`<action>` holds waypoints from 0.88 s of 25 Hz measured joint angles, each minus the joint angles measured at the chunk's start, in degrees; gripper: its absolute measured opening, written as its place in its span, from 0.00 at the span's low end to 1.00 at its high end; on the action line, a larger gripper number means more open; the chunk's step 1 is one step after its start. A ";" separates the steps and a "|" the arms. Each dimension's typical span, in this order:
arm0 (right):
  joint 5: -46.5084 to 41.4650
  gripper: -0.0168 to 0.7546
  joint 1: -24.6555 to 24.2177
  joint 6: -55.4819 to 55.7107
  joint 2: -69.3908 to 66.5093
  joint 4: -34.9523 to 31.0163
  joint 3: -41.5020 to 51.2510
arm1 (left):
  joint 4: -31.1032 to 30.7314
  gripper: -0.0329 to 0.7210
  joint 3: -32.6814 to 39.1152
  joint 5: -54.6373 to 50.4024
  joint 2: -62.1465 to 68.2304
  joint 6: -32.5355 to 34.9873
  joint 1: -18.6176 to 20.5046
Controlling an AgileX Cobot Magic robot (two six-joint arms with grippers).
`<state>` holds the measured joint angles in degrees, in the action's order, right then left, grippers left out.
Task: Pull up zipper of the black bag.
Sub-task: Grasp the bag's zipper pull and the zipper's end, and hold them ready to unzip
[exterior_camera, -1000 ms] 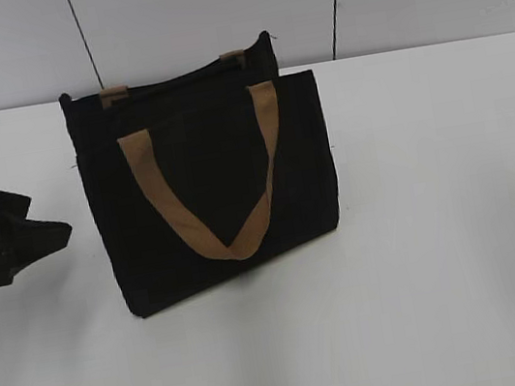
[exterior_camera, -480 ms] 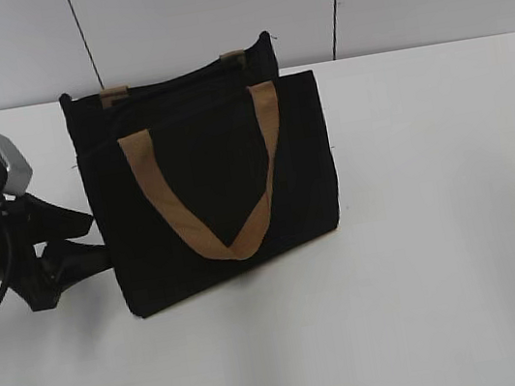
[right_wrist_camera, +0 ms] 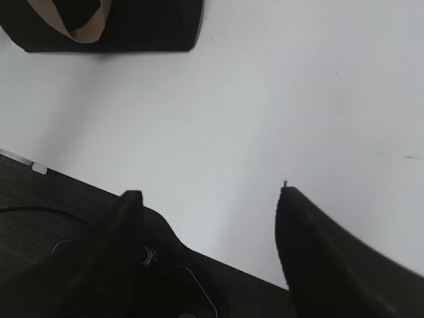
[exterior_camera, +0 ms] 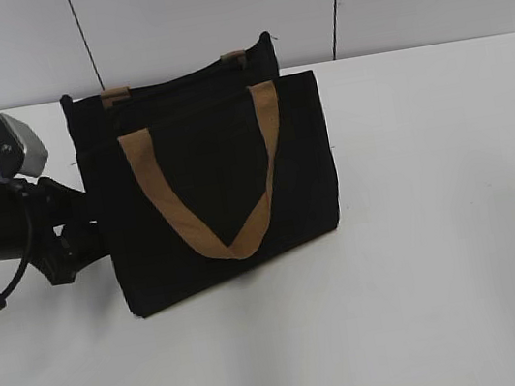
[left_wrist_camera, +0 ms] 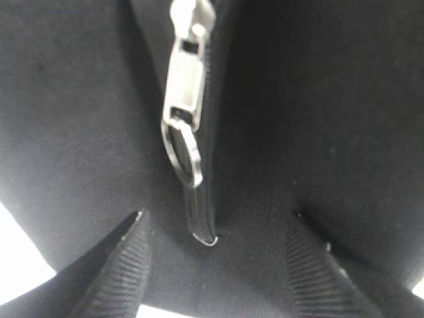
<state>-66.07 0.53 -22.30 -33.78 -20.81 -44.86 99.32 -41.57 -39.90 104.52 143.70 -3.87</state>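
Black bag (exterior_camera: 214, 195): standing upright on white table (exterior_camera: 446, 271), left of centre in exterior view, front panel facing camera, back edge near pale wall (exterior_camera: 210, 14). 2 tan handles: front one (exterior_camera: 231, 241) drooping in a V across the front panel; rear one showing only as 2 short stubs at the top edge.

Zipper (left_wrist_camera: 185, 112): seen close in left wrist view, running up the black fabric at the bag's end. Silver slider near the top of that view, oval pull ring hanging below it, short black tape end under the ring. Not made out in exterior view.

Left gripper (left_wrist_camera: 215, 265): at the bag's left end in exterior view, arm reaching in from the left edge, wrist camera housing (exterior_camera: 15, 148) grey and tilted above it. Fingers (left_wrist_camera: 126, 258) spread, 1 on each side of the zipper's lower end, ribbed pads facing inward, fabric between them. Nothing pinched; pull ring above the fingertips, clear of both.

Right gripper (right_wrist_camera: 205, 218): shown only in right wrist view, above bare table and the dark table edge, well apart from the bag, whose lower corner (right_wrist_camera: 132, 33) sits at the upper left of that view. Fingers (right_wrist_camera: 311, 245) spread wide, holding nothing.
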 joint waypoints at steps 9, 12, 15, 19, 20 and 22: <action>0.00 0.64 0.00 -0.08 0.00 -0.32 0.00 | 0.00 0.51 -2.76 -0.04 2.84 0.00 0.05; 0.00 0.64 0.00 -0.14 0.00 -0.35 0.00 | 0.00 0.30 -2.76 0.02 2.84 0.00 0.05; 0.30 0.64 0.00 -1.60 0.00 -0.35 0.00 | 0.00 0.12 -2.76 0.13 2.84 -0.17 0.05; 1.31 0.64 0.00 -2.93 0.00 -0.35 0.00 | 0.00 0.08 -2.76 3.96 1.53 -3.53 0.05; 1.48 0.64 0.00 -3.00 -0.07 -0.35 0.00 | 0.00 0.07 -2.76 5.44 0.50 -4.39 0.05; 1.68 0.64 0.00 -3.11 -0.46 -0.40 0.00 | 0.00 0.07 -2.71 7.75 -2.51 -5.55 0.05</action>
<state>-64.39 0.53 -25.41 -34.24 -21.21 -44.86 99.32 -44.28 -32.15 102.01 138.15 -3.82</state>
